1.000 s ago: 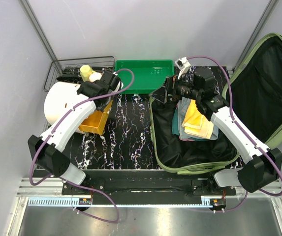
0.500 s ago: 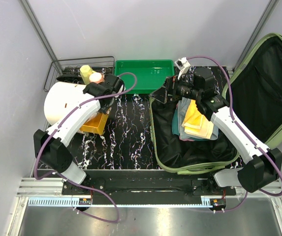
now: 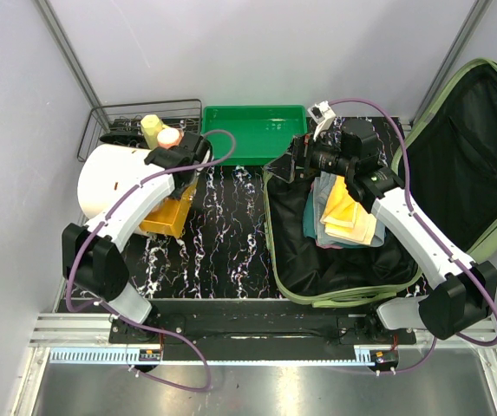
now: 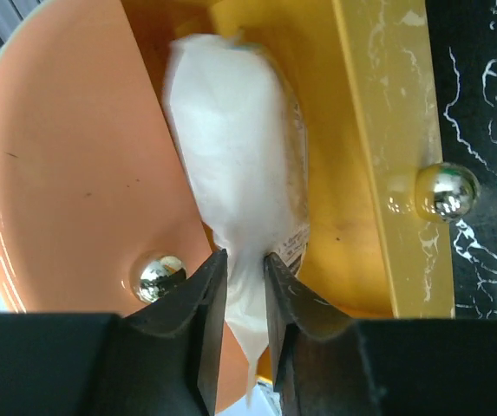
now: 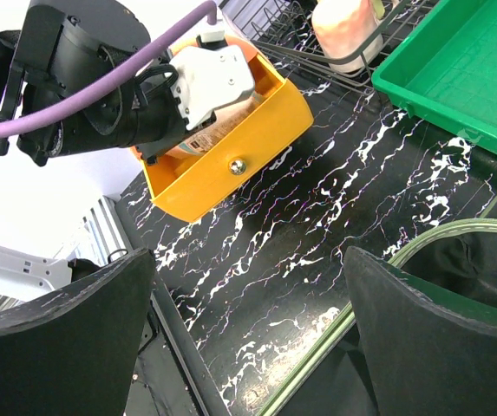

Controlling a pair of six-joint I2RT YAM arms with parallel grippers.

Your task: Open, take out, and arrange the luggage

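Note:
The luggage (image 3: pixel 293 260), a pale olive-green suitcase, lies open at the right with its black-lined lid (image 3: pixel 482 156) leaning back. Folded cloths, yellow on top (image 3: pixel 349 212), lie inside. Its rim shows in the right wrist view (image 5: pixel 404 260). My right gripper (image 3: pixel 283 166) is open and empty above the suitcase's far left corner; in its own view the gripper (image 5: pixel 248 347) frames bare table. My left gripper (image 4: pixel 241 277) is opening at the tail of a white plastic packet (image 4: pixel 231 147), which hangs inside the yellow bin (image 4: pixel 378 130).
The yellow bin (image 3: pixel 166 217) stands beside a large white round container (image 3: pixel 105 186). A wire rack (image 3: pixel 122 117) at the back left holds a pale yellow bottle (image 3: pixel 151 128) and a pink-orange item (image 3: pixel 169 136). A bright green tray (image 3: pixel 254 130) sits at the back centre.
My left arm has swung a little to the right over the yellow bin, uncovering the pink-orange item in the rack. The right arm has not moved.

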